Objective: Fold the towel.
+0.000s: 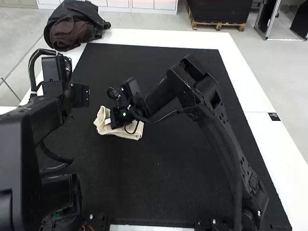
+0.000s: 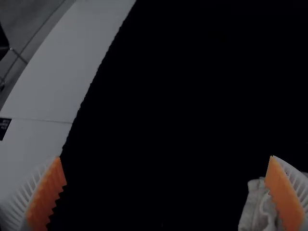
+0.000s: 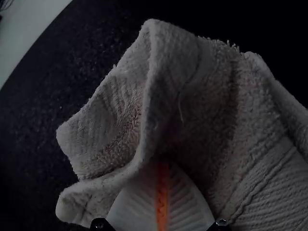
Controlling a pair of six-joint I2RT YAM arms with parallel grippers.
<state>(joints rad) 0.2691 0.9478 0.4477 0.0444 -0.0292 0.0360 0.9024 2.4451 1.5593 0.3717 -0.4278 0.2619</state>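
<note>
"Where's the towel [image 1: 131, 132]?"

"On the black mat [image 1: 168, 187] over the desk [image 1: 243, 94], left of the middle in the high view. It's bunched, with a rumpled fold standing up in it."

"And the right end effector [image 1: 109, 121]?"

"Right at it. The towel lies under and around its tips, and in the right wrist view the fingers [image 3: 139, 207] are together, grasping the cloth at the base of that raised fold."

"What about the left end effector [image 1: 81, 95]?"

"Released, fingers [image 2: 283, 195] wide apart with nothing between them. In the high view the towel is near it but apart. The left wrist view shows some of the cloth behind one finger."

"Anything else?"

"A dark bundle [image 1: 74, 29] at the desk's far left corner."
</note>
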